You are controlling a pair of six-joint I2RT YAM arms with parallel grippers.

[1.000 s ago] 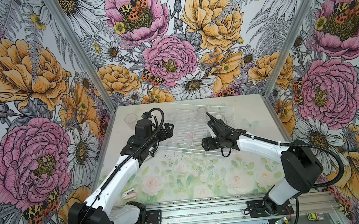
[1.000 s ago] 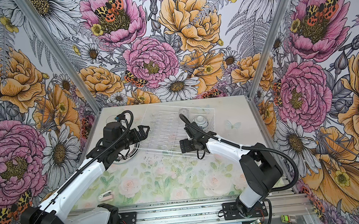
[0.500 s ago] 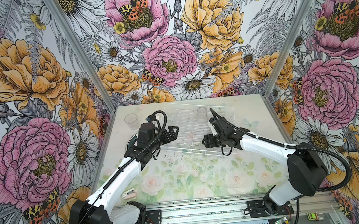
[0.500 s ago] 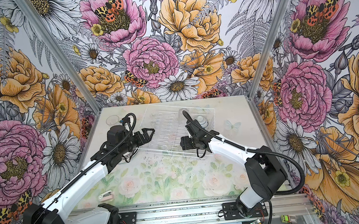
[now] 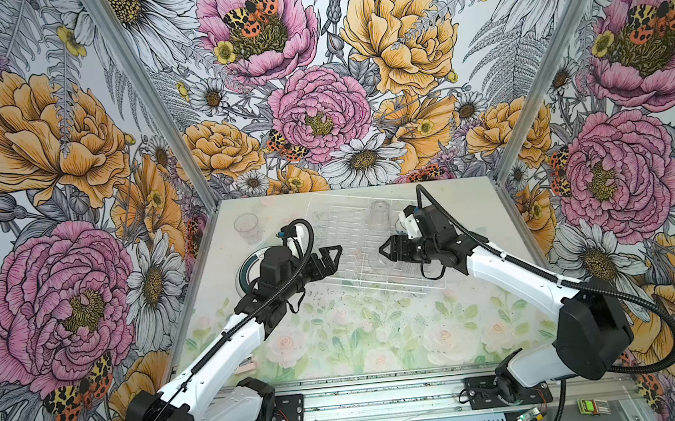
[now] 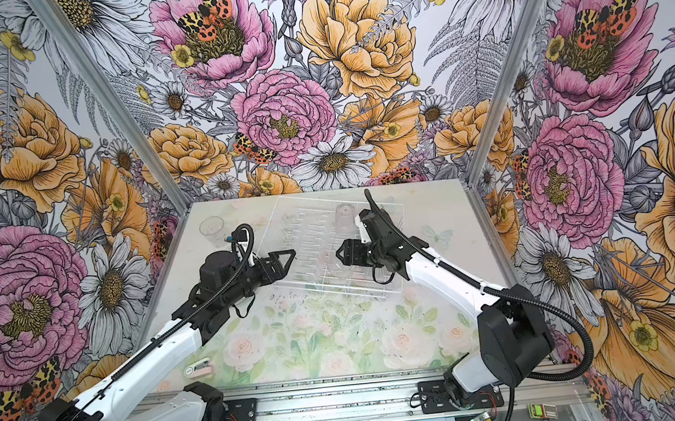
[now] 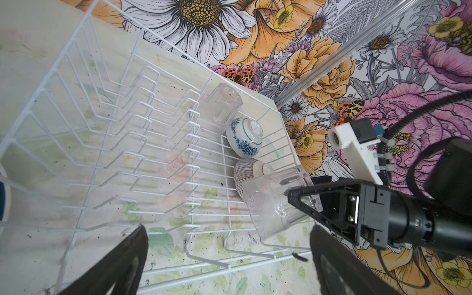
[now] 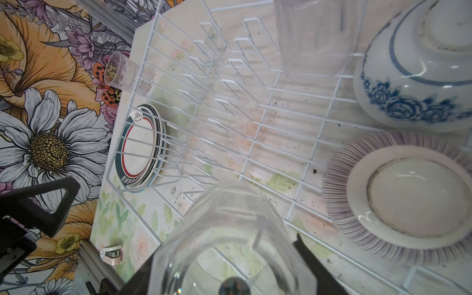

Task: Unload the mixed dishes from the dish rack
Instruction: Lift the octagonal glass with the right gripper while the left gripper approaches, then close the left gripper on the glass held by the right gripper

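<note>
The white wire dish rack (image 5: pixel 345 227) (image 6: pixel 308 230) (image 7: pixel 102 127) (image 8: pixel 229 102) sits at the back of the table. Its right end holds an upturned clear tumbler (image 5: pixel 378 214) (image 7: pixel 222 104) (image 8: pixel 314 38), a blue-patterned bowl (image 7: pixel 245 138) (image 8: pixel 413 76) and a grey-striped bowl (image 7: pixel 245 176) (image 8: pixel 398 199), both upside down. My right gripper (image 5: pixel 385 253) (image 6: pixel 342 257) (image 8: pixel 224 260) is shut on the clear ribbed glass bowl (image 7: pixel 275 204) (image 8: pixel 229 229) over the rack's near right part. Over the rack's near left edge, my left gripper (image 5: pixel 333 257) (image 6: pixel 288 259) (image 7: pixel 227 229) hangs open and empty.
Stacked dark-rimmed plates (image 5: pixel 245 269) (image 8: pixel 140 145) lie on the table left of the rack, partly under the left arm. A clear tumbler (image 5: pixel 247 227) (image 6: pixel 211 230) (image 8: pixel 118 70) stands behind them. A small white and pink object (image 5: pixel 246 367) (image 6: pixel 197 368) lies front left. Floral walls enclose three sides.
The right gripper's jaws have narrowed onto the glass bowl. The left gripper has shifted slightly right over the rack's near left edge, still open.
</note>
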